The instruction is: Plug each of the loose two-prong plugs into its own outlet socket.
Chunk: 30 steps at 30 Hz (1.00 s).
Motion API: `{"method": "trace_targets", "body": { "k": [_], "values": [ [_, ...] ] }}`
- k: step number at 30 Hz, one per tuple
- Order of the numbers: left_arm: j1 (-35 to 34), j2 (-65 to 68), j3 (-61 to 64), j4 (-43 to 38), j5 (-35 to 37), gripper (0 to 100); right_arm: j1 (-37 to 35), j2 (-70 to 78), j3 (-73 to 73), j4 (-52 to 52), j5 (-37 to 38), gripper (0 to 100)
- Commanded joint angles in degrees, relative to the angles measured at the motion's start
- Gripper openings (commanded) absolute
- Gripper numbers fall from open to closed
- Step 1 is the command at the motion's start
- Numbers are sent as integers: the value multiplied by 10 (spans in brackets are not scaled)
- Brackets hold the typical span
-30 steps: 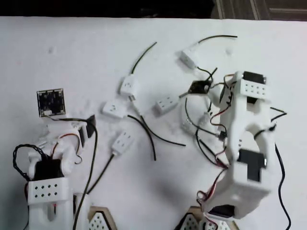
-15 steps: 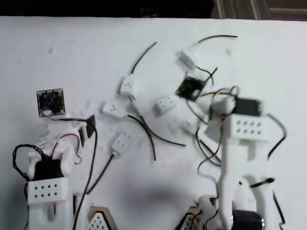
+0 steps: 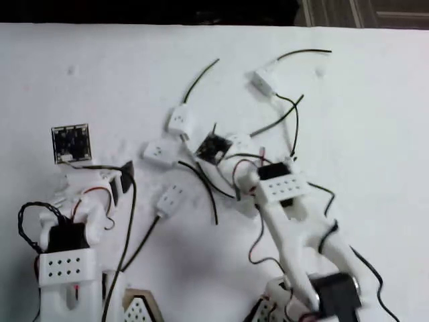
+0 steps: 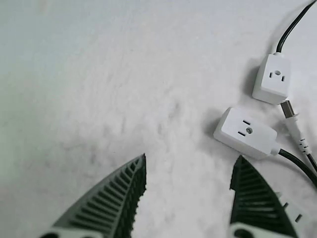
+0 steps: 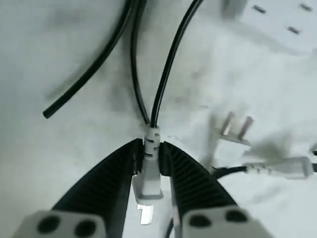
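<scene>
Currently pinching a white two-prong plug (image 5: 146, 181) in the right gripper (image 5: 149, 148), jaws drawn narrow onto its body. Held with the long axis in line with the fingers: black cord (image 5: 168, 64) running out ahead past the fingertips, and what looks like a prong at the wrist end. Probably facing the wrong way for a straight push, then.

Nearest target by the wrist camera: an outlet socket (image 5: 277, 17), slots showing, near but off to one side of the plug's axis rather than in line with it. Likely calls for turning or regripping before matching prongs to slots. Just beside the gripper on the table (image 4: 99, 74), a second loose plug (image 5: 233, 130) with prongs bare.

As for the left gripper (image 4: 190, 163): spread wide, holding nothing, low over the table with two more sockets (image 4: 246, 133) ahead of it. Well apart from the held plug, so a job for the right arm (image 3: 281, 191), already over the middle cluster
</scene>
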Motion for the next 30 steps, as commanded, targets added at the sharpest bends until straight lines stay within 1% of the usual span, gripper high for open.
{"method": "trace_targets", "body": {
  "k": [1,5,8,14,19,25,30],
  "values": [
    [-4,-10,-3,-12,-6,278,-13,63,-54,-5,-19,19],
    [-4,-10,-3,-12,-6,278,-11,153,-105,13,-24,31],
    [-4,-10,-3,-12,-6,278,-10,193,-147,59,-23,83],
    [-4,-10,-3,-12,-6,278,-8,200,-222,166,-22,92],
    [-4,-10,-3,-12,-6,278,-8,200,-257,225,-25,94],
    [-4,-10,-3,-12,-6,278,-8,214,-256,234,-25,92],
    [-4,-10,-3,-12,-6,278,-10,261,-259,223,-25,91]
  ]
}}
